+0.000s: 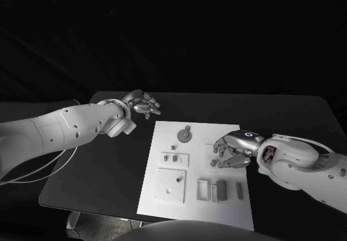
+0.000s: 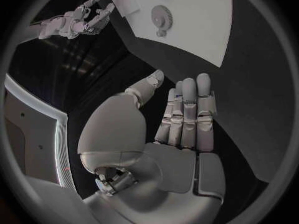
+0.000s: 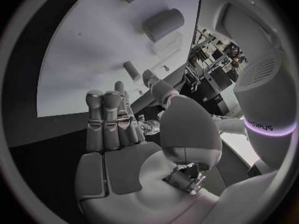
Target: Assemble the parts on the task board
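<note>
The white task board point(image 1: 194, 201) lies mid-table. On it are a grey gear point(image 1: 185, 135), a small slotted plate point(image 1: 175, 159), a square plate point(image 1: 170, 185) and several grey bars point(image 1: 221, 190) near its front right. My right hand point(image 1: 232, 149) hovers over the board's right side, fingers apart and holding nothing, with a small grey part point(image 1: 214, 163) just by its fingertips. The right wrist view shows that hand point(image 3: 118, 134) empty, a small part point(image 3: 131, 69) lying beyond its fingers. My left hand point(image 1: 143, 104) is off the board's far left corner, open and empty, with the fingers point(image 2: 187, 114) partly curled.
A tiny peg point(image 1: 173, 147) stands on the board between the gear and the slotted plate. Bare black table point(image 1: 101, 170) stretches left of the board. The left wrist view shows the board point(image 2: 193, 30), the gear point(image 2: 162, 17) and my right hand point(image 2: 77, 20) far off.
</note>
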Motion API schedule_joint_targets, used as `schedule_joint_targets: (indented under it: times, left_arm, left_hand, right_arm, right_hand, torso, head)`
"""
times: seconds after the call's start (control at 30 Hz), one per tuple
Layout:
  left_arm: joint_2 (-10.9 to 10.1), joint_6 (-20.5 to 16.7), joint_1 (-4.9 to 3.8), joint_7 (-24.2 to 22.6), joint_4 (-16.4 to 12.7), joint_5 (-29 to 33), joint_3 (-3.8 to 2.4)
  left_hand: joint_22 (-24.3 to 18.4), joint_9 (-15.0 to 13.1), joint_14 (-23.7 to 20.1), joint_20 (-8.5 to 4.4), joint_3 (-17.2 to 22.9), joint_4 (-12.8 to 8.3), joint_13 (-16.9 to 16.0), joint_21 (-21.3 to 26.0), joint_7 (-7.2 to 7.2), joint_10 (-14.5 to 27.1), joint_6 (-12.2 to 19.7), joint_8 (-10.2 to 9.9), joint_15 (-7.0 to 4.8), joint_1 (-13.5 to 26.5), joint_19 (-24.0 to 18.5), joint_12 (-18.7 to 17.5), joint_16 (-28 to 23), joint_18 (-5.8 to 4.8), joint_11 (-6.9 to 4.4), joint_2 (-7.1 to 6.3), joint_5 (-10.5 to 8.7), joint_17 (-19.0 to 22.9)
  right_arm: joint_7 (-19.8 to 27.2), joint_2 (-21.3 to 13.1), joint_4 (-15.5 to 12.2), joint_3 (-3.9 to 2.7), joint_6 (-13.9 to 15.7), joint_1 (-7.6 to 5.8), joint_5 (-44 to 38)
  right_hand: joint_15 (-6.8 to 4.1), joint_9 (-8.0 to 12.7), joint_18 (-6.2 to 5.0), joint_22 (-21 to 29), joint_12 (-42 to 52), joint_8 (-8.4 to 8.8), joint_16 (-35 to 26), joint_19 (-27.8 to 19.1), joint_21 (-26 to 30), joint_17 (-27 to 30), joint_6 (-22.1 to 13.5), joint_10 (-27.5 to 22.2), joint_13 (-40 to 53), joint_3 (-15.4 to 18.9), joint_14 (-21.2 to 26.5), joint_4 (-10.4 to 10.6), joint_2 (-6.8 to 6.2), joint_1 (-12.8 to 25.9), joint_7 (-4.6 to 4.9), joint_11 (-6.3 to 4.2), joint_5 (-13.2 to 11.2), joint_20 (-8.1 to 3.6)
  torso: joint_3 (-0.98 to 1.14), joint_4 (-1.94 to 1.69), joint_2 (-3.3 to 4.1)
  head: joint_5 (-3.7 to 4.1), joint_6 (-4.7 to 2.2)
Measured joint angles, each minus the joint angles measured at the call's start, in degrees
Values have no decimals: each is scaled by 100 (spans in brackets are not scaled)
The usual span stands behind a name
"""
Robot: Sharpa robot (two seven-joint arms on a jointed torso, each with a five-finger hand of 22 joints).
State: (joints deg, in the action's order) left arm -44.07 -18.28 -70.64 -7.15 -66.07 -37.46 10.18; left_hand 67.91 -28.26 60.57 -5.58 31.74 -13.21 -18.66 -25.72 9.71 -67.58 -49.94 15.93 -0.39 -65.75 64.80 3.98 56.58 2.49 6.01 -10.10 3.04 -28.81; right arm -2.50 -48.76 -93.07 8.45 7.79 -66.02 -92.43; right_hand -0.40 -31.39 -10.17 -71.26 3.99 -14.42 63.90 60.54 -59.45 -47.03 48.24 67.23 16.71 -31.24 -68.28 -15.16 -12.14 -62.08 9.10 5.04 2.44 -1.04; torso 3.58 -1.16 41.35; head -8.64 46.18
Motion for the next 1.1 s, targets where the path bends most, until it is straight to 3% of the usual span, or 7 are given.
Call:
schedule_joint_targets:
  times: [0.17,0.4,0.73,0.9,1.1]
  left_arm:
    - [-3,8,0,-1,2,0,0]
    - [-7,17,0,-1,4,0,0]
    - [-6,29,0,-1,8,0,0]
    - [-9,33,0,-1,8,0,0]
    - [-22,38,0,-1,8,0,0]
  left_hand:
    - [-1,0,0,-5,0,0,0,0,0,0,0,0,0,0,22,0,0,0,-1,0,0,0]
    - [5,0,0,-5,0,0,0,0,-1,-1,0,0,0,0,23,0,0,0,-1,0,0,-6]
    - [4,5,0,-5,0,0,0,0,-1,-2,0,0,0,0,22,0,0,0,-2,0,0,-10]
    - [4,4,0,-4,0,0,-1,0,-1,-2,0,0,0,0,22,0,0,0,-3,0,0,-10]
    - [9,4,0,-4,0,0,-1,0,-2,-2,0,0,0,0,22,0,0,0,-3,0,0,-16]
  right_arm:
    - [-13,101,67,39,-24,77,-65]
    - [-16,235,111,46,-27,174,-174]
    - [-15,324,167,41,-23,181,-249]
    - [-18,336,186,41,-17,186,-309]
    - [-36,361,199,42,-15,190,-410]
  right_hand:
    - [0,0,2,0,0,0,0,0,0,0,0,-91,0,0,1,0,0,0,0,69,0,1]
    - [0,0,2,-9,0,0,0,-2,1,1,0,-91,1,-4,1,-4,4,-4,0,70,0,2]
    - [-31,-45,5,-55,94,-183,34,30,0,-6,318,-44,58,-56,-31,-105,404,-277,2,87,0,-8]
    - [-61,-60,7,-71,158,-242,33,60,-23,-6,469,114,94,-53,-62,-108,553,-338,-50,0,0,-17]
    - [-79,-64,6,-88,217,-300,33,45,-23,2,586,221,134,-40,-85,-121,628,-353,-105,-33,0,-35]
  torso:
    - [-7,-5,0]
    - [-13,-8,2]
    - [-16,-9,2]
    - [-16,-8,2]
    - [-14,-7,1]
  head:
    - [2,14]
    - [-8,37]
    - [-27,62]
    - [-36,73]
    - [-44,92]
